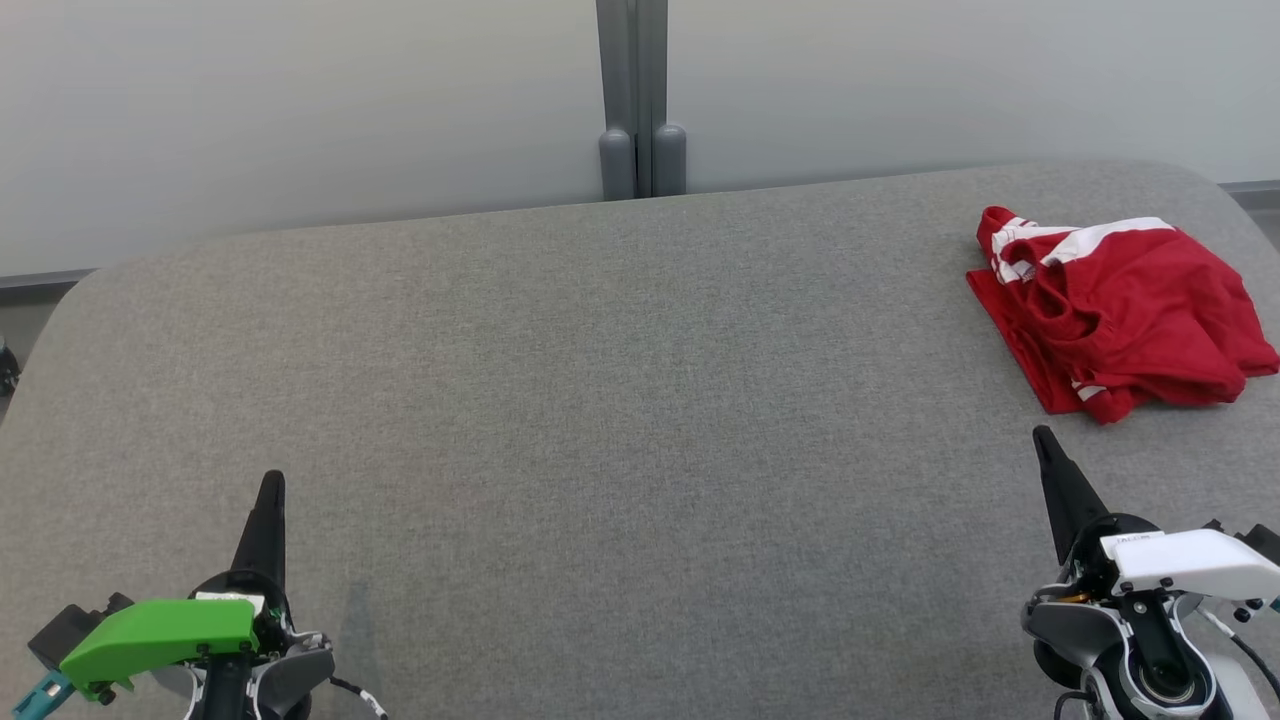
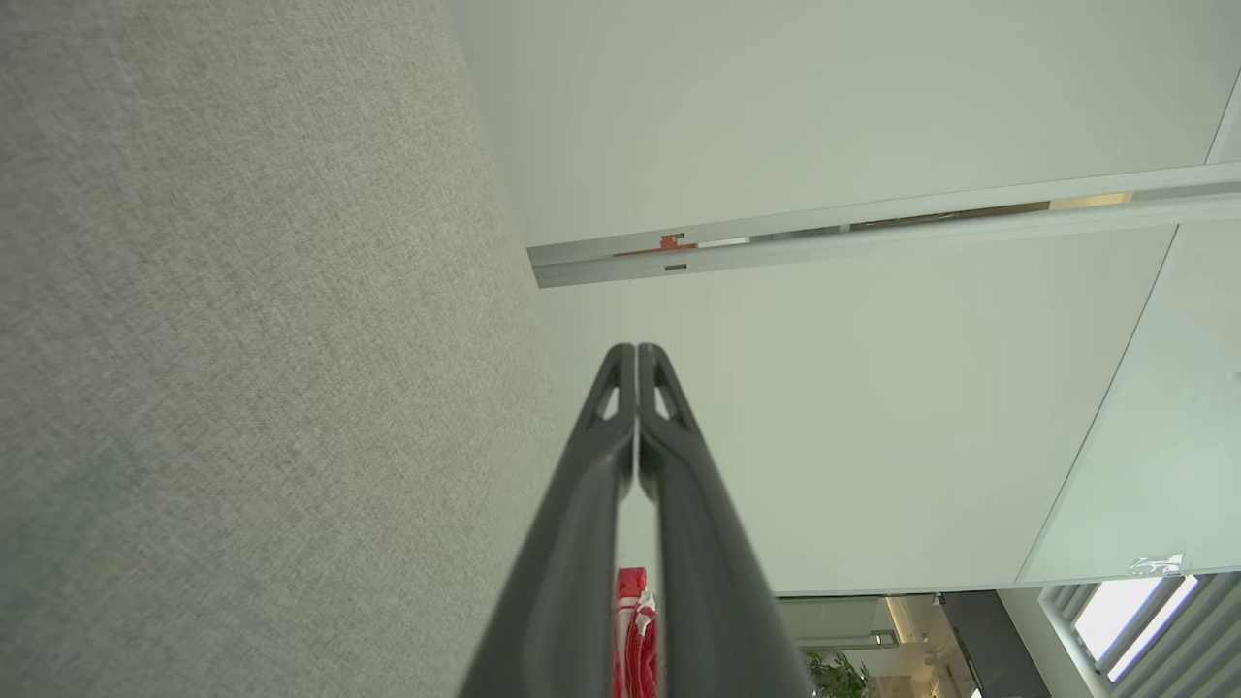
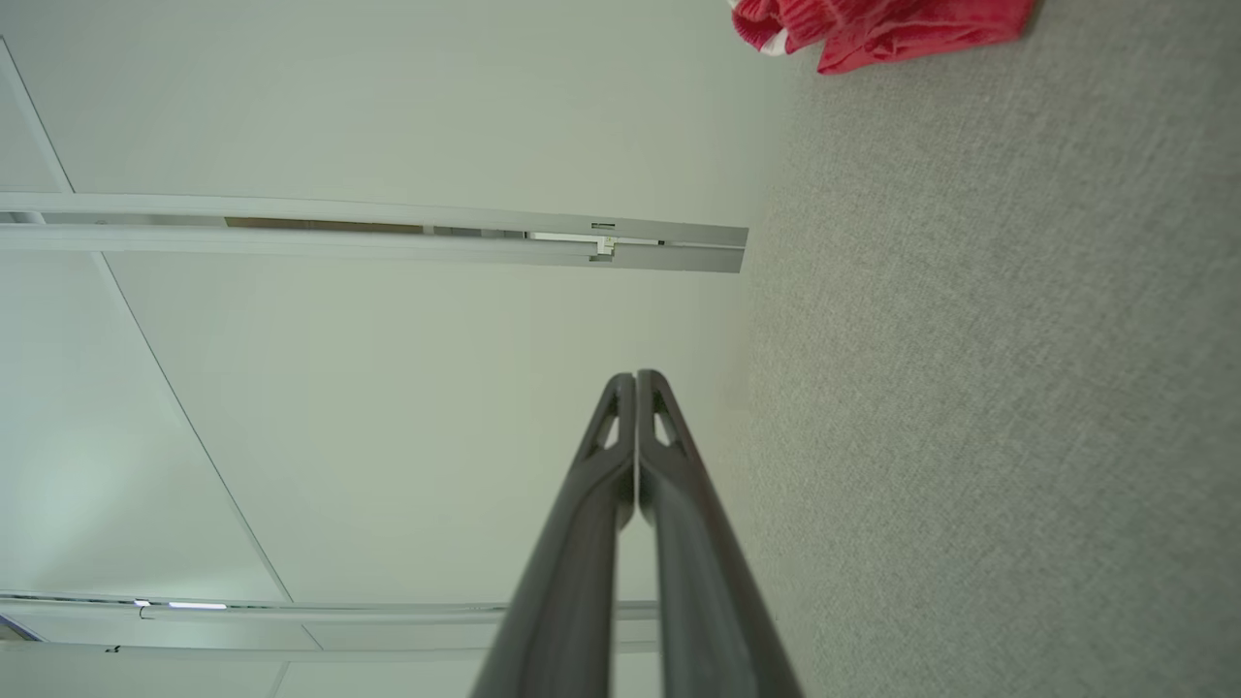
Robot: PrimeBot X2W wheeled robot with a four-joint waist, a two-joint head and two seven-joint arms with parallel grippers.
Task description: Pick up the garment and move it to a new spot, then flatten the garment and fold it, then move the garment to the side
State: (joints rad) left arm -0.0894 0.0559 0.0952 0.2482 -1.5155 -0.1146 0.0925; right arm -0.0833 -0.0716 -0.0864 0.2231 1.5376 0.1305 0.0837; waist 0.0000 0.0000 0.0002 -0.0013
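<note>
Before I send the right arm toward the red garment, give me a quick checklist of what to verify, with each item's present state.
1. Garment located: red garment lies bunched at the far right of the grey table: ok.
2. Right end effector ready to grasp: it is shut and must open first: not ok.
3. Left end effector free: shut, holding nothing: ok.
4. Path from right end effector to garment: bare table surface lies between them: ok.
5. Garment wholly on the table: its right edge meets the head view's border: cannot tell.
</note>
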